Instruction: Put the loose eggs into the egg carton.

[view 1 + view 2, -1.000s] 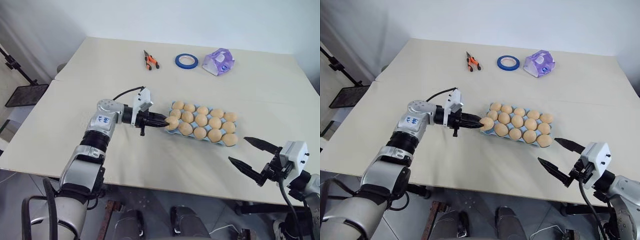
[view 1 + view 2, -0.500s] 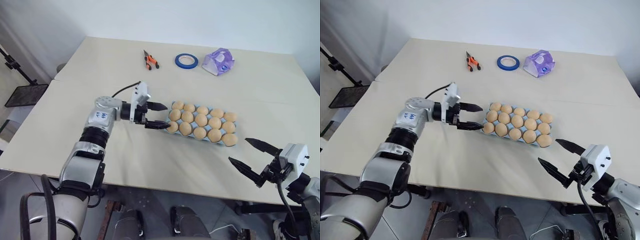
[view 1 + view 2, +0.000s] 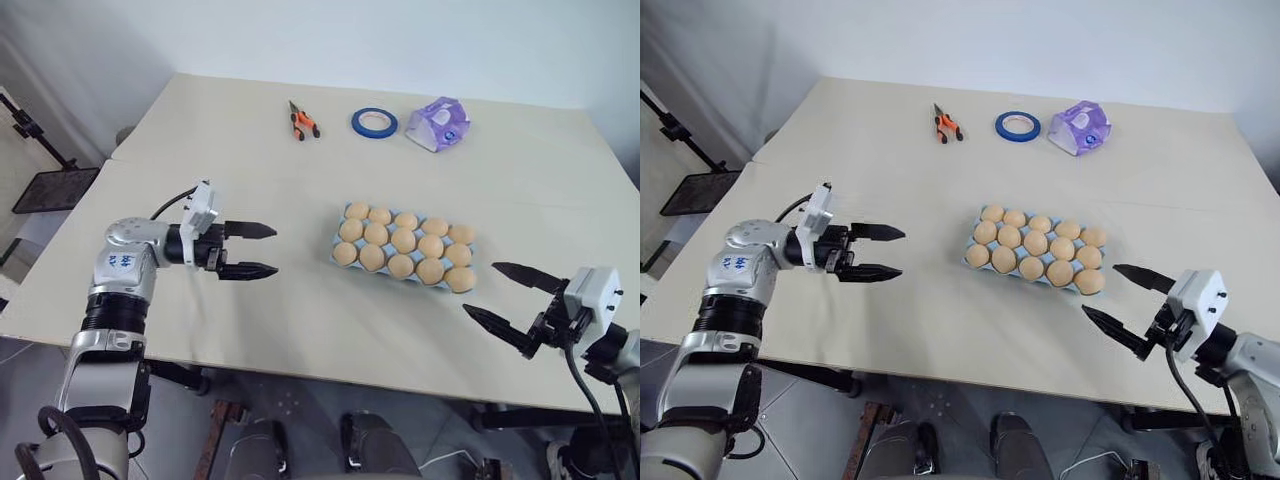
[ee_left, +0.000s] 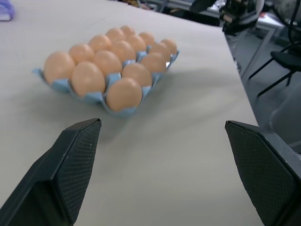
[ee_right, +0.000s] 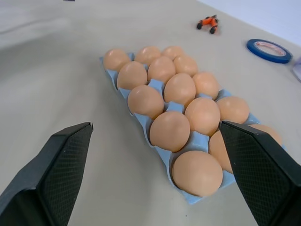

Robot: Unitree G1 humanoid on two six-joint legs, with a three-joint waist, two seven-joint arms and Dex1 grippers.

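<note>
The light blue egg carton lies right of the table's middle. Tan eggs fill its cups in three rows. Every egg I see sits in a cup; loose eggs are out of view. My left gripper hovers open and empty over bare table, well to the left of the carton, pointing at it. In the left wrist view its fingers frame the carton from a distance. My right gripper stands open and empty near the table's front edge, just right of the carton's near right corner.
At the back of the table lie orange-handled pliers, a blue tape ring and a purple-and-white packet. The table's front edge runs close below my right gripper.
My left gripper opened, leaving an egg in the carton's near left corner cup, then drew away to the left. The right gripper has barely shifted.
</note>
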